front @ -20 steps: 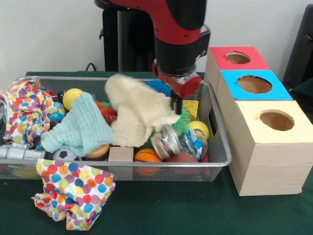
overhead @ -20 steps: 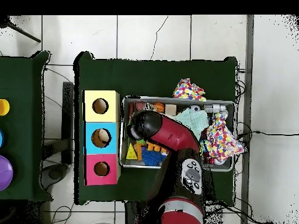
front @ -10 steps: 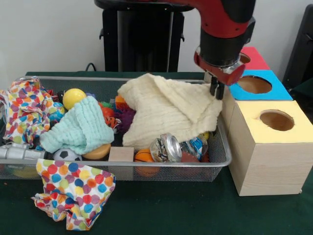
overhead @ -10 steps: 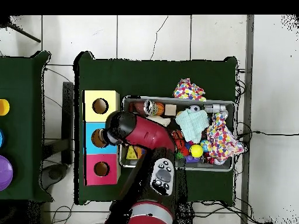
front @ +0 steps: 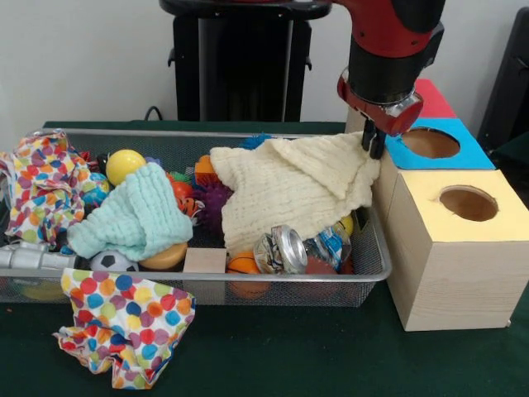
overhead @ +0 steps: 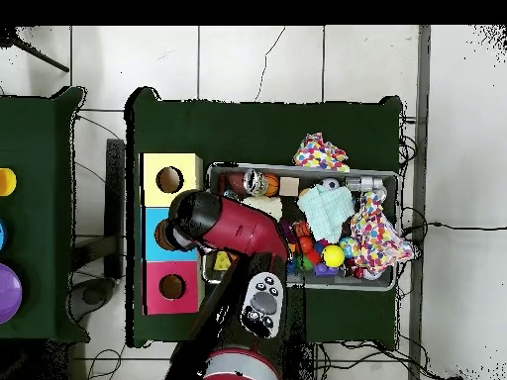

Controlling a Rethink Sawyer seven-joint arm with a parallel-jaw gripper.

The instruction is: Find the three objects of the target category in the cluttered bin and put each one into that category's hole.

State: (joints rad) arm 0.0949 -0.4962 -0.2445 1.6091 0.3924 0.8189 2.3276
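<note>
The wire-mesh bin [front: 207, 279] is full of clutter; it also shows in the overhead view [overhead: 317, 166]. My gripper [front: 374, 145] hangs at the bin's right end, beside the blue-topped box, shut on a corner of a cream cloth [front: 289, 186] that drapes back over the bin. A tan, bun-like toy [front: 165, 256] peeps out under a mint cloth [front: 136, 215]. No other bun-like toys show. The red-topped box [front: 431, 99] stands behind the arm, its hole hidden there; the hole [overhead: 172, 287] shows from overhead.
The blue-topped box [front: 430, 142] and the yellow-topped box [front: 463, 203] stand right of the bin. A polka-dot cloth [front: 124, 327] lies on the table in front. A yellow ball [front: 124, 164], wooden cube [front: 204, 260] and crushed can [front: 281, 248] lie in the bin.
My gripper has risen from inside the bin and swung right toward the boxes, dragging the cream cloth with it. The cloth now lies spread toward the bin's right end.
</note>
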